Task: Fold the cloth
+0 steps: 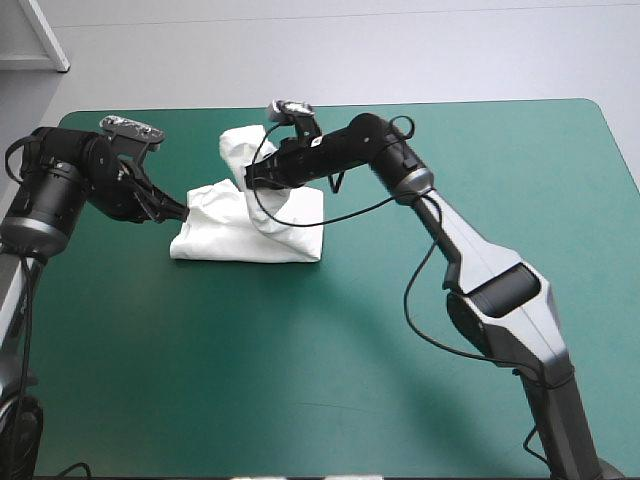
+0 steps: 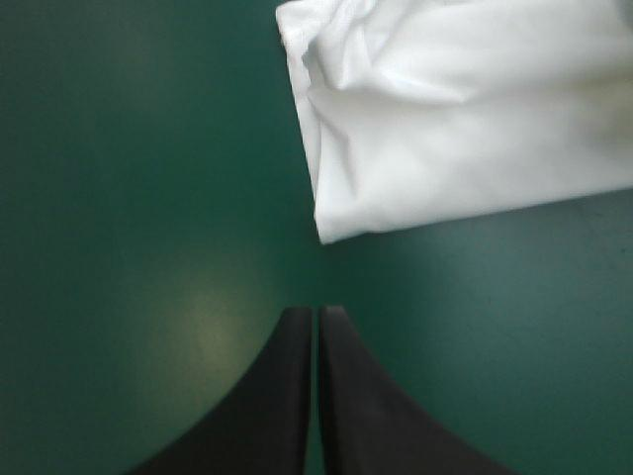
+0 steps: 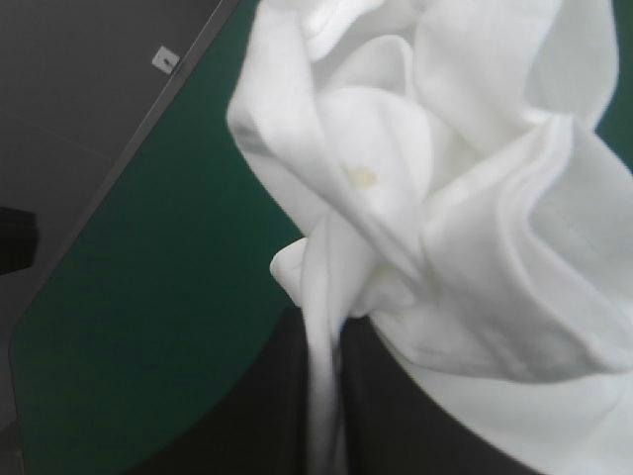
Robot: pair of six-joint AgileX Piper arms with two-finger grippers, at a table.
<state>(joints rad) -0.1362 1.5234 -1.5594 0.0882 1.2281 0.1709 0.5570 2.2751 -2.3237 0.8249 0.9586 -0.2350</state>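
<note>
T-shirt (image 1: 250, 228): white folded bundle on the teal-green cover (image 1: 300, 370), one fold raised above it. Right gripper (image 1: 250, 178) over the T-shirt, fingers pinched on that raised fold. Left gripper (image 2: 316, 313) just off the T-shirt's corner, not touching, fingers pressed together on nothing.

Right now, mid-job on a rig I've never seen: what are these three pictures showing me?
Two robot arms work at a teal-green table. The wide picture looks down from above and behind them; the other two come from wrist cameras, looking along black fingers. A white T-shirt lies bundled on the table. The left gripper is shut and empty, the shirt just ahead. The right gripper is shut on the T-shirt, holding a bunched part up.
</note>
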